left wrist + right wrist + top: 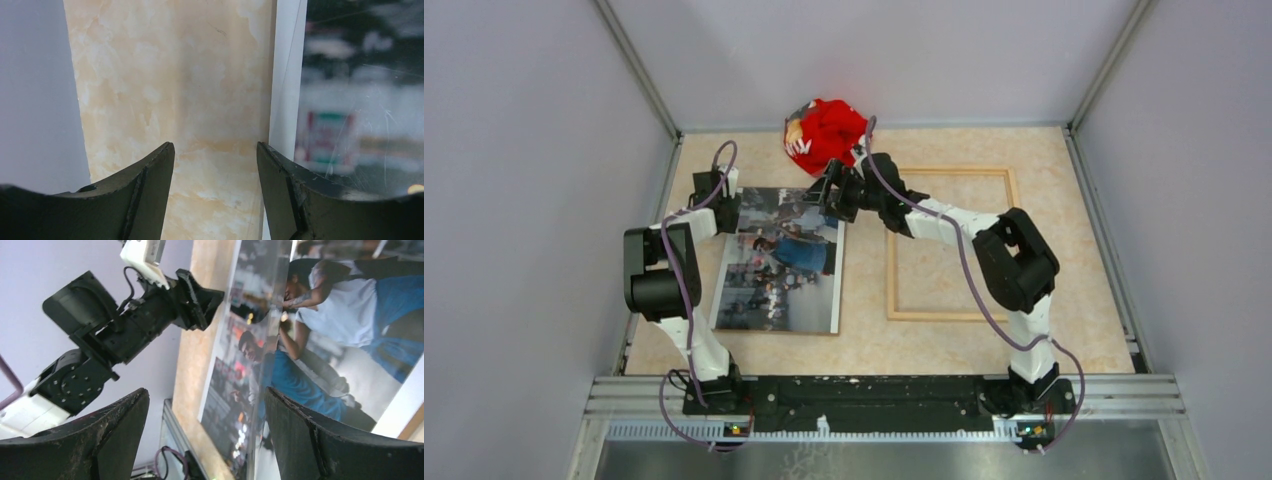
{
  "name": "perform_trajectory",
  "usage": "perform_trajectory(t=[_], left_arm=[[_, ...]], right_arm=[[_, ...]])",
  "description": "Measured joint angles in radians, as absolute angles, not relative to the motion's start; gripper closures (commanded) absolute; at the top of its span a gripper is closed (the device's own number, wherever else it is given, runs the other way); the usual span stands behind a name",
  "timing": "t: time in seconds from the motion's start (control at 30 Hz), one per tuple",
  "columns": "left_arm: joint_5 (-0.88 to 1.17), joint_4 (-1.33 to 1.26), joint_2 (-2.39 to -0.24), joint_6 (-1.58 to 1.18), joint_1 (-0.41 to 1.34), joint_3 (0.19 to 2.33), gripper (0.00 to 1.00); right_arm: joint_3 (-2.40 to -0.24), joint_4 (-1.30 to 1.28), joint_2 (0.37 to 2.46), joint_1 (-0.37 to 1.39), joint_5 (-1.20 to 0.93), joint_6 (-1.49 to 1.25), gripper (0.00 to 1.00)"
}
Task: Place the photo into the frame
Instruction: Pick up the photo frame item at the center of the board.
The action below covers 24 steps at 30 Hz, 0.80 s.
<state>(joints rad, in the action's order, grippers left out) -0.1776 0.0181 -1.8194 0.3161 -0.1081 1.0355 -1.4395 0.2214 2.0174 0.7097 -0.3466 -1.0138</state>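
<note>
The photo [779,262], a white-edged print of a crowd with people in blue, lies flat on the table left of centre. The light-wood frame [952,172] lies flat to its right, with only table inside it. My left gripper [724,193] is open and empty, low at the photo's far left corner. In the left wrist view [215,160] bare table shows between its fingers, with the photo's white edge [287,75] just right. My right gripper [829,200] is open and empty over the photo's far right corner. In the right wrist view [205,410] the photo [330,335] lies beneath it.
A red cloth [824,135] lies at the back of the table, just behind my right gripper. A thin brown edge [774,332] shows under the photo's near side. Grey walls close in the table on three sides. My left arm [125,325] shows in the right wrist view.
</note>
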Motion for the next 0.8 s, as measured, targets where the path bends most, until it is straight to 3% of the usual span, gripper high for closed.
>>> perform_trajectory(t=[0.2,0.53,0.8], left_arm=[[-0.178,0.018,-1.819,0.316,-0.108,1.036,0.31],[-0.178,0.019,-1.819,0.316,-0.108,1.036,0.31],[-0.178,0.019,-1.819,0.316,-0.108,1.036,0.31]], right_arm=[[-1.401,0.276,2.019,0.708,-0.387,-1.055,0.17],[-1.361,0.275,2.037,0.709,-0.387,-1.058,0.27],[-1.327,0.249,2.058,0.732,-0.353,-1.062,0.90]])
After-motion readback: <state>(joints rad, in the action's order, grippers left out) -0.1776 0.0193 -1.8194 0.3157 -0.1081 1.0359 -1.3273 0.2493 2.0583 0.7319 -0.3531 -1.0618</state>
